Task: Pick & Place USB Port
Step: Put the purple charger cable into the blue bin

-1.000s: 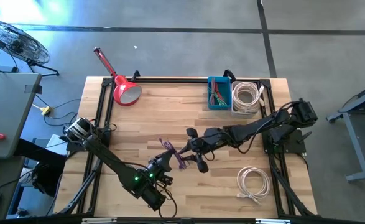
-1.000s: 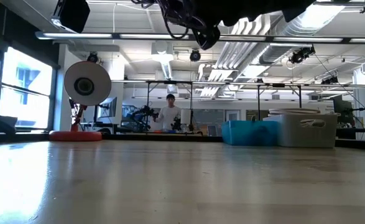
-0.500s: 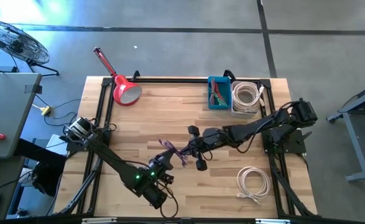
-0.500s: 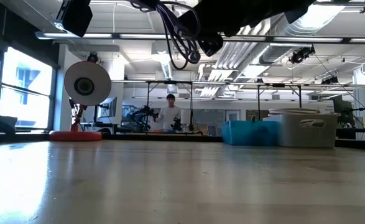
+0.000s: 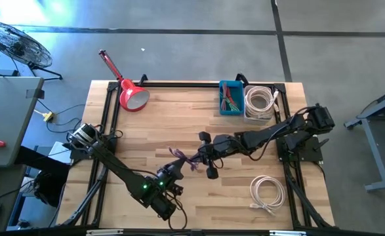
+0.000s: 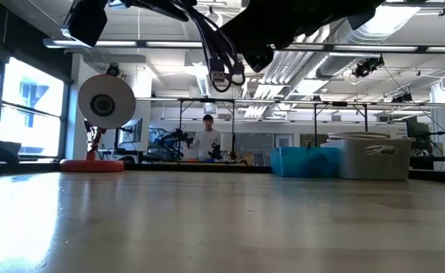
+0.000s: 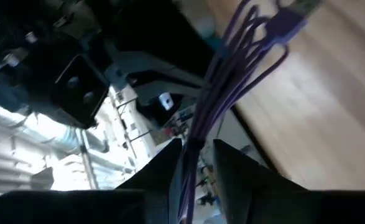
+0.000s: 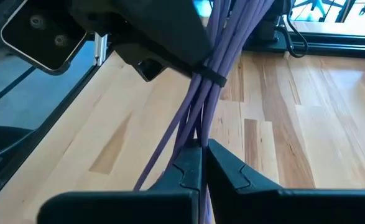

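A purple USB cable bundle [image 5: 183, 159], cinched by a black tie [image 8: 213, 78], hangs in the air over the table's middle between my two grippers. In the low view its loops and plugs [image 6: 220, 70] dangle well above the tabletop. My left gripper [image 5: 170, 172] sits at the bundle's near-left end and is part open around it. My right gripper [image 5: 202, 157] sits at its right end, shut on it. My left gripper has the bundle's strands [image 7: 193, 146] loosely between its two parted fingers [image 7: 165, 177], along the cords. The bundle is lifted clear and runs away from the fingers to a plug [image 7: 285, 26] at its far end. My right gripper pinches several strands [image 8: 198, 134] between its two fingers [image 8: 232, 171], just short of the black tie. The bundle is clear of the table.
A blue bin [image 5: 230, 98] and a white bin of white cable [image 5: 260, 103] stand at the far right edge. A white coiled cable [image 5: 265, 193] lies near the right corner. A red lamp [image 5: 132, 95] stands at the far left. A person [image 6: 207, 140] stands in the room behind.
The bundle's hanging loops have swung down and a little leftward in the low view, and its plugs now dangle below the grippers. The right gripper has shut on the cable and the left has partly opened around it, over the table's middle.
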You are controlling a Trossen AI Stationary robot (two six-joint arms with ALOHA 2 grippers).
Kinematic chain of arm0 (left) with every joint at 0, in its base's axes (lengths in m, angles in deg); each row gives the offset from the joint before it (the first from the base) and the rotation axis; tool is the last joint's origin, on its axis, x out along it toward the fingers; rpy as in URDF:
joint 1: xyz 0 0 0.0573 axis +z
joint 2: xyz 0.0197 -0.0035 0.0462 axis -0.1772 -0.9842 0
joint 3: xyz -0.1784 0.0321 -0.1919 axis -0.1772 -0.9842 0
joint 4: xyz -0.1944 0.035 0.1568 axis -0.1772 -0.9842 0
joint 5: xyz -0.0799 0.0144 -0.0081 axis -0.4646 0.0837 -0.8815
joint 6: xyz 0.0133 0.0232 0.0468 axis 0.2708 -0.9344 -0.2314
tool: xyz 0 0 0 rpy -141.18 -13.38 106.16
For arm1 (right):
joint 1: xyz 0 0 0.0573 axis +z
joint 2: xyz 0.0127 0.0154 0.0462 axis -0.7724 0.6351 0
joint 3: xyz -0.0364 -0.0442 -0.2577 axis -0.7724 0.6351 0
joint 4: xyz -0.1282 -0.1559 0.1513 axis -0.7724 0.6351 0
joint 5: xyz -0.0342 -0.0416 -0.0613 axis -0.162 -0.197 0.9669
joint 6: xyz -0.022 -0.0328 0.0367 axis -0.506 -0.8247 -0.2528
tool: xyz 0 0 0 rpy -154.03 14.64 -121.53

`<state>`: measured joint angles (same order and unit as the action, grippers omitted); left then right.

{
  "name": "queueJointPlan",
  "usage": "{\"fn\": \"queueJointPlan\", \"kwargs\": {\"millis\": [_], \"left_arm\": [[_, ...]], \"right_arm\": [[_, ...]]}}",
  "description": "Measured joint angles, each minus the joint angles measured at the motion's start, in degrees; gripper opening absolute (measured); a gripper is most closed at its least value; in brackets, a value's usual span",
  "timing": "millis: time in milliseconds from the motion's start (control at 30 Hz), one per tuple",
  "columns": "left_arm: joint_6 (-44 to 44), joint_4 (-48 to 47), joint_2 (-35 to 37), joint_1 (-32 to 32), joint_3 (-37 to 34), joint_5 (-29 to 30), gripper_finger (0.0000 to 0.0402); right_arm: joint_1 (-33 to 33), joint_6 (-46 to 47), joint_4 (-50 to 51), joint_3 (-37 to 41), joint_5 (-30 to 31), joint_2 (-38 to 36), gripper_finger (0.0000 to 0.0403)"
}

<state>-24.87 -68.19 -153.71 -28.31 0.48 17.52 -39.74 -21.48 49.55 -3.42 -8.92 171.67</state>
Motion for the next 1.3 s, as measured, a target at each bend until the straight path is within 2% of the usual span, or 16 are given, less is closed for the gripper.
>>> {"fn": "queueJointPlan", "kwargs": {"millis": [267,533,733,933,1033,1167,1300], "left_arm": [[-0.02,-0.09,0.00,0.00,0.06,-10.71,0.0084],[0.94,-0.96,-0.01,-1.69,0.06,-12.92,0.0085],[17.48,0.32,1.04,-2.67,0.05,-10.06,0.0085],[27.94,-1.28,6.56,-2.80,0.06,-10.21,0.0085],[38.55,-4.97,10.08,-2.70,0.06,-10.30,0.0085],[59.11,-11.81,14.69,-1.01,0.06,-13.44,0.0085],[67.91,-18.05,16.53,1.57,0.09,-16.75,0.0085]], "right_arm": [[0.02,0.00,0.44,0.00,1.04,0.02,0.0001],[0.02,-0.43,6.50,-0.02,9.93,0.02,0.0000],[0.02,-1.00,11.95,-0.01,17.25,-0.85,0.0000],[0.02,-0.13,18.48,-0.02,21.98,-4.59,0.0000],[0.04,0.05,21.46,-0.02,25.65,-7.25,0.0000],[0.03,0.46,28.11,-0.02,34.17,-11.30,0.0000],[-1.89,1.68,37.58,-0.07,45.04,-15.91,0.0000]]}}
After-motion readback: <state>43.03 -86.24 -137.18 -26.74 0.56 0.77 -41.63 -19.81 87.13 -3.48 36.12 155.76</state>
